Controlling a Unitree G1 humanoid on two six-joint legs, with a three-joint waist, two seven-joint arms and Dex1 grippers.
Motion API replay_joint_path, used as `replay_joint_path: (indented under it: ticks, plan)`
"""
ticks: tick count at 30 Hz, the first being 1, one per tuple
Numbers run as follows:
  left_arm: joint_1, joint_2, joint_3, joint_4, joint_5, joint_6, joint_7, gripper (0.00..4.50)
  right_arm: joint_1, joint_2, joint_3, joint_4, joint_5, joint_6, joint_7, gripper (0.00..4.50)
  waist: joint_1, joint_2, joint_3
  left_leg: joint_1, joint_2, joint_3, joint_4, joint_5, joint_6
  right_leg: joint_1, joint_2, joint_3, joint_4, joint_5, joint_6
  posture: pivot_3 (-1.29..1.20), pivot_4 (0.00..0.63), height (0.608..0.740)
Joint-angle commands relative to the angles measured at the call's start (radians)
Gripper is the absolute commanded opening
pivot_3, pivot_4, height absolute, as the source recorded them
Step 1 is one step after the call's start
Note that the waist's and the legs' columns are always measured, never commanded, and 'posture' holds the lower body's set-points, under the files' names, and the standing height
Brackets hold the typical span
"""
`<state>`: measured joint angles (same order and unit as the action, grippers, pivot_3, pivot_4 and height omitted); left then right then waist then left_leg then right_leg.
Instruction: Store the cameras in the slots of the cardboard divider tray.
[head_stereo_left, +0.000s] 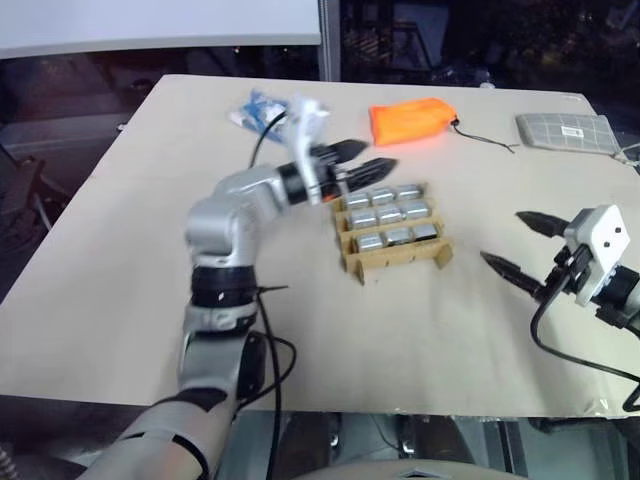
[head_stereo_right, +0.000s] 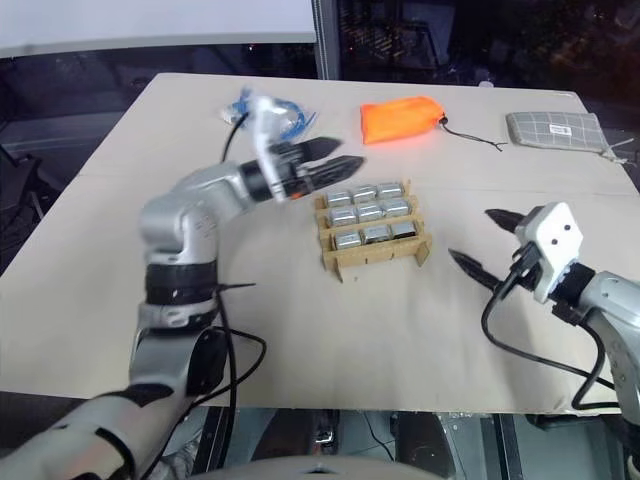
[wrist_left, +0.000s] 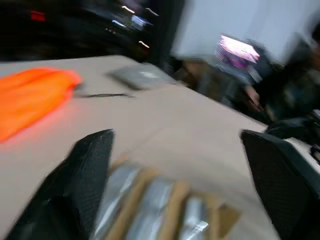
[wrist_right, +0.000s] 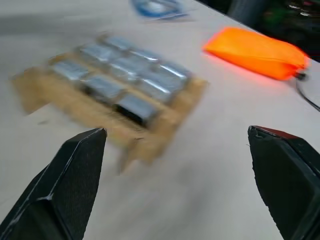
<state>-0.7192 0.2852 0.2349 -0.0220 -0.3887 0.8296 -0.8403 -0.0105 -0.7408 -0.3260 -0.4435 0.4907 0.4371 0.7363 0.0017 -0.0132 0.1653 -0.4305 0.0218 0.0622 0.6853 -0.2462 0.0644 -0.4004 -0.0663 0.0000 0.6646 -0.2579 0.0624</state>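
Observation:
The cardboard divider tray (head_stereo_left: 400, 257) lies in the middle of the table, its slots filled with several silver-grey cameras (head_stereo_left: 388, 216). My left gripper (head_stereo_left: 362, 160) hovers just above the tray's far left corner, pointing across it, open and empty. In the left wrist view its fingers (wrist_left: 75, 185) stand wide apart over the cameras (wrist_left: 155, 200). My right gripper (head_stereo_left: 520, 245) hangs to the right of the tray, a short gap away, open and empty. The right wrist view looks between its fingers (wrist_right: 65, 175) at the tray (wrist_right: 55, 100).
An orange fabric pouch (head_stereo_left: 410, 122) lies behind the tray and a grey patterned pouch (head_stereo_left: 567, 132) at the far right. A blue-and-white bundle (head_stereo_left: 262, 110) sits at the back, left of my left gripper. Bare tabletop (head_stereo_left: 420, 340) stretches in front of the tray.

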Motion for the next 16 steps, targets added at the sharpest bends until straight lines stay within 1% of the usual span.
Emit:
replay_joint_path:
  ticks: [1,5,9,11,16]
  plan:
    - [0.193,0.074,0.034,-0.182,-0.035,-0.081,-0.009,4.49,-0.003,0.006,-0.036,0.008,0.004,-0.037,0.001,4.5,0.002,0.0,0.0,0.0,0.0,0.0,0.0,0.0,0.0,0.0,-0.001,0.0,0.0,0.0,0.0,0.0,0.15,0.74]
    - [0.496,0.169,0.032,-0.355,-0.061,-0.185,-0.1,4.49,0.024,-0.002,-0.047,0.02,0.003,-0.049,0.019,4.5,0.01,0.0,0.0,-0.001,-0.001,0.0,-0.001,0.0,0.0,0.0,-0.003,-0.001,-0.002,0.0,0.0,0.0,0.15,0.74]
    - [0.724,0.232,0.052,-0.495,-0.107,-0.208,-0.128,4.49,0.007,-0.028,-0.054,0.076,-0.015,-0.061,0.035,4.5,0.016,0.0,0.0,0.001,-0.001,-0.002,-0.001,-0.001,0.0,0.004,-0.007,-0.004,-0.003,0.0,-0.001,0.0,0.15,0.74]
    - [0.792,0.237,0.059,-0.529,-0.117,-0.221,-0.111,4.49,-0.009,-0.047,-0.049,0.121,-0.025,-0.072,0.057,4.5,0.012,0.001,-0.001,0.002,-0.001,-0.003,-0.001,-0.002,0.003,0.004,-0.011,-0.003,-0.003,-0.002,-0.005,0.0,0.15,0.74]
    - [0.853,0.233,0.062,-0.58,-0.145,-0.239,-0.043,4.49,-0.014,-0.07,-0.052,0.17,-0.028,-0.076,0.082,4.5,0.012,0.001,-0.001,0.009,-0.001,-0.003,-0.002,-0.003,0.003,0.009,-0.013,-0.002,-0.002,-0.002,-0.007,0.0,0.15,0.74]
